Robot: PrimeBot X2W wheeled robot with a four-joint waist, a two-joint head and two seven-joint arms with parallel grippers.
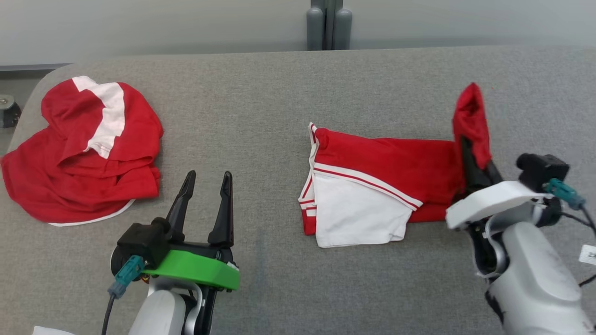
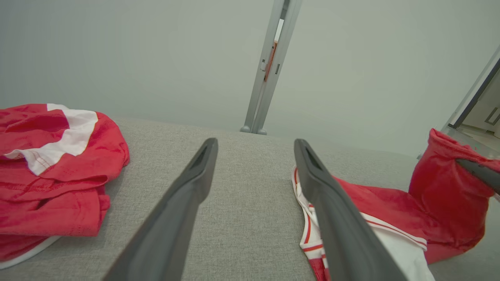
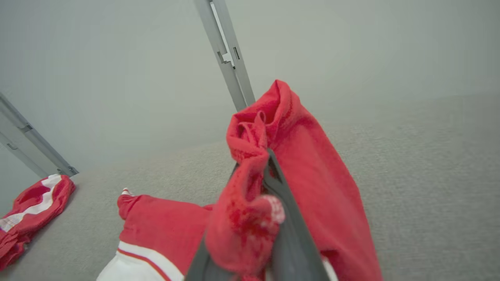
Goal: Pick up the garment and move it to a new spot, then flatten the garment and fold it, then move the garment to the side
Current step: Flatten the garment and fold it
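Tightly in right pincer: garment.

Red-white cloth heap left on grey table; grey post behind.

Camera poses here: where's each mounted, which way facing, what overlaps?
Head view: on the head, looking forward and down at the grey table; left claw open, right claw shut on the red-and-white garment.
Left wrist view: on that wrist, looks along its open fingers across the table toward the wall.
Right wrist view: on that wrist, looks along its shut fingers, the garment bunched between them.
Shared: both wrist views catch the grey post and the crumpled second garment.
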